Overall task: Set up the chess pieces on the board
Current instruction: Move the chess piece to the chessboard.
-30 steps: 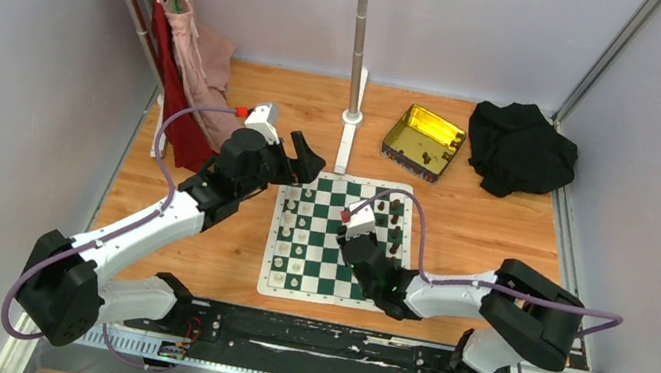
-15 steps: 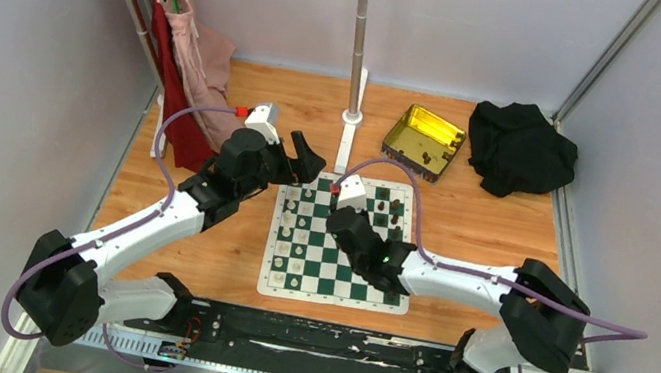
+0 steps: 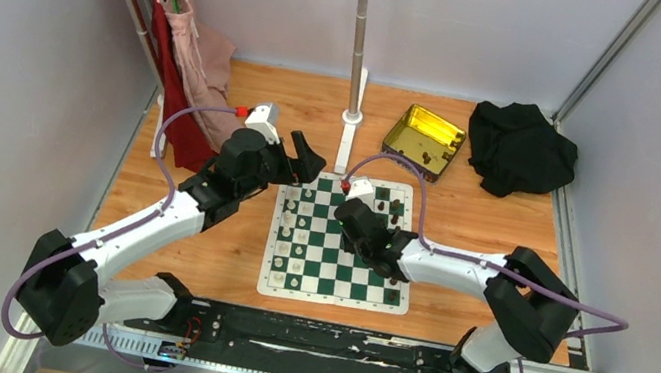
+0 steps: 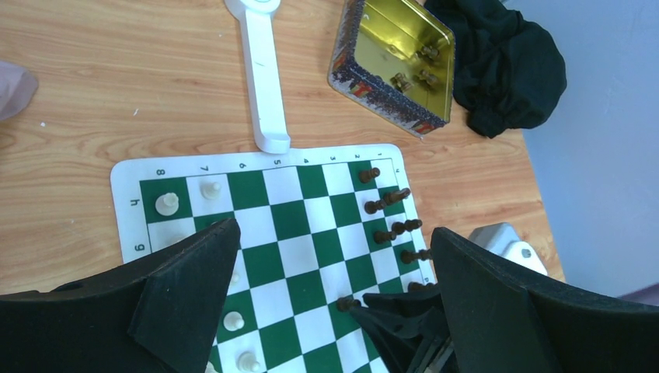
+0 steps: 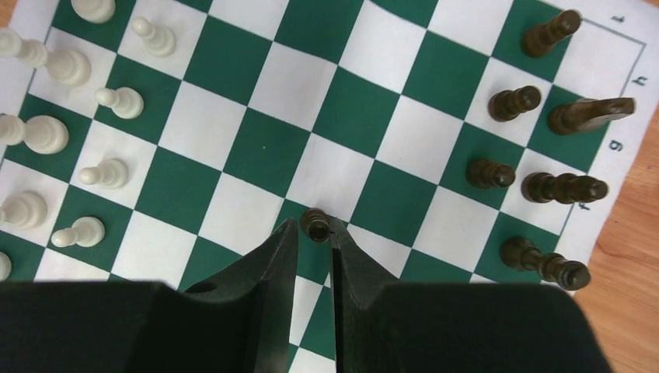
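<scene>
Several chess pieces (image 5: 513,101) stand aside; right jaws straddle a pawn (image 5: 315,224), grip unclear; left jaws gape.

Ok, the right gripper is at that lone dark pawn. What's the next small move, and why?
Probably close the right gripper firmly on the pawn before any lift. Its fingertips flank the pawn, which stands in the middle of the board, apart from the other dark pieces along the right edge; whether the grip is already firm I cannot tell.
</scene>
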Controlling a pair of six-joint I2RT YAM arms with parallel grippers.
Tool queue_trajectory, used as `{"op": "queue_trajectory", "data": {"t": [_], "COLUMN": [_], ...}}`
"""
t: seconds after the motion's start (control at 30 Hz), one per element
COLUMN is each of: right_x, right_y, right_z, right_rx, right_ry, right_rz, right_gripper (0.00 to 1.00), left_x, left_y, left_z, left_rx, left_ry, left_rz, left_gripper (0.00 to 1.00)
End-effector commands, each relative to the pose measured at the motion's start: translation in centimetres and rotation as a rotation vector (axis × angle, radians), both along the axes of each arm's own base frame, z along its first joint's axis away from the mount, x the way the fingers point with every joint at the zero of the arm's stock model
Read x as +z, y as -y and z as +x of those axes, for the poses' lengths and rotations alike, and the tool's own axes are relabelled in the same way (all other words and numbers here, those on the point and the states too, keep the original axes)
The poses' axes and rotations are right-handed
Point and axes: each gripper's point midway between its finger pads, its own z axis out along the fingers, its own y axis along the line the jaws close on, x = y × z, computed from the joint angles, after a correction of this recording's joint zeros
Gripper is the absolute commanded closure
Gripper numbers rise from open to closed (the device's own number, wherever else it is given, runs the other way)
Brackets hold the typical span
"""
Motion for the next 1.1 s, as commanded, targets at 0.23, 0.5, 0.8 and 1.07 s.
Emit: {"op": "queue_trajectory", "data": {"t": [0.23, 0.5, 0.8, 1.07], "right_x": [-1.0, -1.6, -1.3, 0.5], "right_y": [-0.2, -0.3, -0.2, 1.3], "right_z": [0.4, 0.5, 0.7, 1.0], "right_rx": [-0.007, -0.001, 0.003, -0.027], "right_ry": [-0.06, -0.075, -0.063, -0.012], "right_rz": [0.023, 0.03, 0.034, 0.021], "right_gripper": [0.73, 0.73, 0.91, 0.97], "left_x": [-0.1, -0.3, -0.5, -0.2], "left_y": [0.6, 0.7, 0.9, 1.0], "left_z": [0.2, 0.4, 0.5, 0.3], "left_rx": [-0.018, -0.017, -0.018, -0.022], "left_ry": [0.019, 0.016, 0.01, 0.017], "left_rz": [0.0, 0.001, 0.003, -0.001], "left_gripper": [0.0, 0.0, 0.0, 0.0]}}
